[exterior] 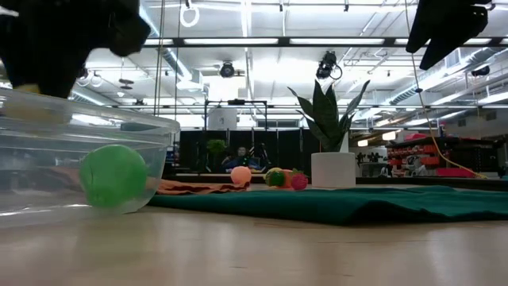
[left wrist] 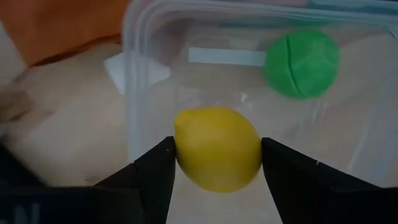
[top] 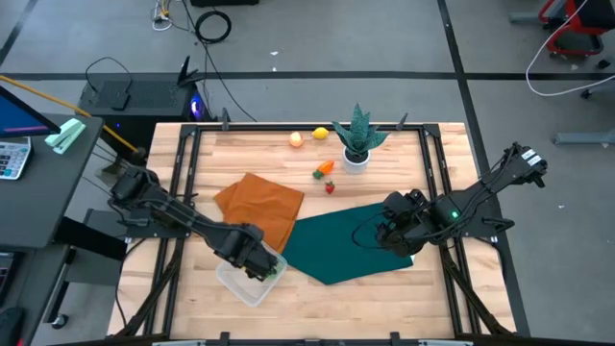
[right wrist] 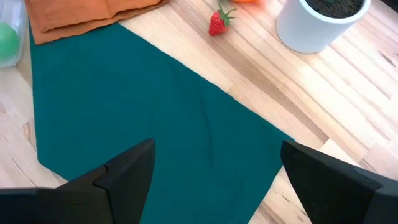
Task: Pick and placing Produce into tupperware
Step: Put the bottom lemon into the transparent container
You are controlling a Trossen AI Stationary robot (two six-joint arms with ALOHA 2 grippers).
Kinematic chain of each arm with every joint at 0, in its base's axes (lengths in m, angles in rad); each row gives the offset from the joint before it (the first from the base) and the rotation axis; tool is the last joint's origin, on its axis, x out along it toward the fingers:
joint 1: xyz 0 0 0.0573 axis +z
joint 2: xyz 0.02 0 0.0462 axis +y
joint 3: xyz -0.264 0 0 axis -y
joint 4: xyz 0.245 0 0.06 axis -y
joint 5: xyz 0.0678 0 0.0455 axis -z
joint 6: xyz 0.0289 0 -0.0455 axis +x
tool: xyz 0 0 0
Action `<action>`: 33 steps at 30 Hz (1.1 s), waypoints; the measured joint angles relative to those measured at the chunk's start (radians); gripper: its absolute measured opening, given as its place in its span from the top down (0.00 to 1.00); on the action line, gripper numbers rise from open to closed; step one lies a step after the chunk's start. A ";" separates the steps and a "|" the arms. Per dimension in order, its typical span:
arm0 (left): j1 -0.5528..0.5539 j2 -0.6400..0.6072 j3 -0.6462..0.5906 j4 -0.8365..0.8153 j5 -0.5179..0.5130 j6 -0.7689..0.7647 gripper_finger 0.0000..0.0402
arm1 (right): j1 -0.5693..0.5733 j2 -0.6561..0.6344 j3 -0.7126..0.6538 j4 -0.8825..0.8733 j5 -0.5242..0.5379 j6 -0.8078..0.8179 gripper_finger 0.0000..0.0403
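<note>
The clear tupperware [top: 235,285] stands near the table's front left, with a green ball [left wrist: 301,64] resting on its floor. My left gripper [top: 252,258] hangs over it, shut on a yellow fruit [left wrist: 217,148]. More produce lies at the far side: a peach-coloured fruit [top: 296,139], a second yellow fruit [top: 320,134], an orange piece [top: 325,169] and a strawberry [top: 330,187]. My right gripper [top: 396,234] stands open above the green cloth [top: 356,240], with nothing between its fingers. My left gripper pinches the yellow fruit by its two opposite sides [left wrist: 183,149] between its two fingers [left wrist: 155,171]. The fingers come from above, pointing down. The fruit is lifted clear and hangs over the tupperware's open top.
An orange cloth [top: 259,207] lies beside the tupperware and partly on top of the green cloth. A spiky plant in a white pot [top: 357,144] stands at the far middle. Bare wood [top: 384,298] shows along the front edge.
</note>
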 joint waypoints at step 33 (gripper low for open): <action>0.015 0.080 -0.083 0.183 -0.072 0.047 0.41 | 0.000 0.000 0.000 0.032 0.000 -0.015 0.22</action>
